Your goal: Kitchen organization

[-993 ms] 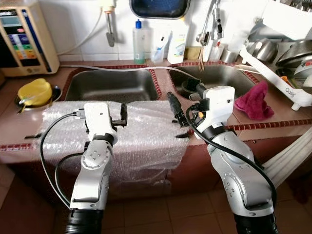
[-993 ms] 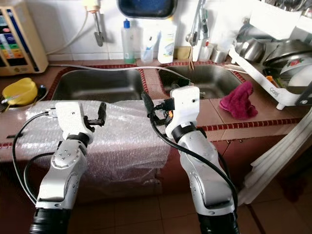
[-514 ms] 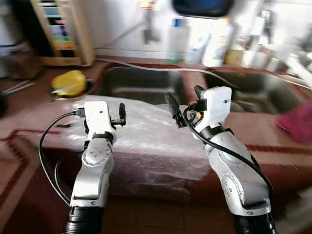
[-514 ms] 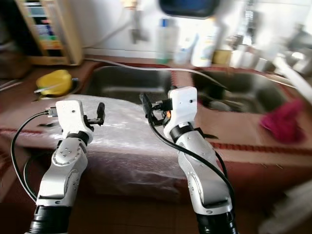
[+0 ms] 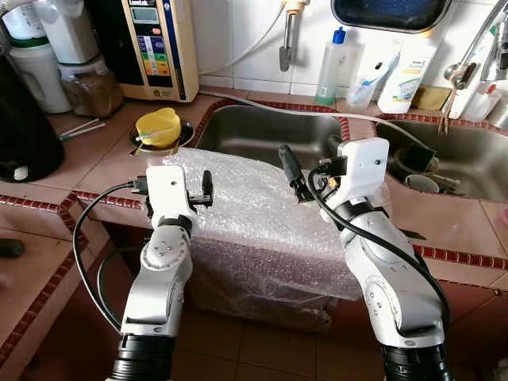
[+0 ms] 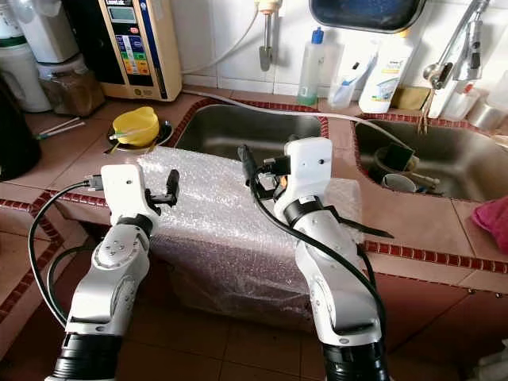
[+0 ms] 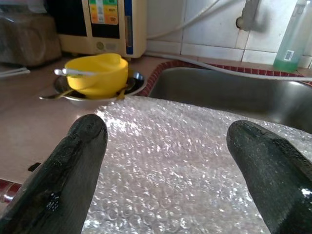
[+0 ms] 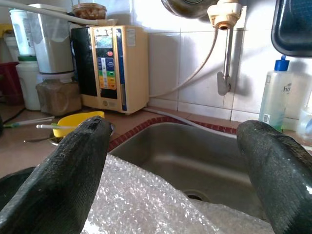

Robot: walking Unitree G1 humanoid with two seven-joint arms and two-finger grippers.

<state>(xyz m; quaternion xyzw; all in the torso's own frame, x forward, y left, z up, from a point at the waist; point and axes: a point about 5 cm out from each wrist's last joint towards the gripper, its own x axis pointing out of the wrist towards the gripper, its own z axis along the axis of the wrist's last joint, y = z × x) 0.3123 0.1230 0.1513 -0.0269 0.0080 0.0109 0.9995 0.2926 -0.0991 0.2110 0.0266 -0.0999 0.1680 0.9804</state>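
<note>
A sheet of bubble wrap lies over the tiled counter in front of the left sink and hangs down the cabinet front. My left gripper is open, low over the wrap's left part, with nothing between its fingers. My right gripper is also open and empty, held above the wrap's middle and pointing towards the sink. One of its fingers sticks up to the left of its white wrist housing. A yellow bowl with a spoon sits on a metal dish left of the sink.
A water purifier stands against the wall, with jars and a black kettle further left. Bottles line the wall behind the sinks. The right sink holds cups. A pink cloth lies at far right.
The whole picture has swung left, so the camera moved: the purifier and left counter are now in sight and the dish rack is gone. Both arms hold the same pose over the wrap.
</note>
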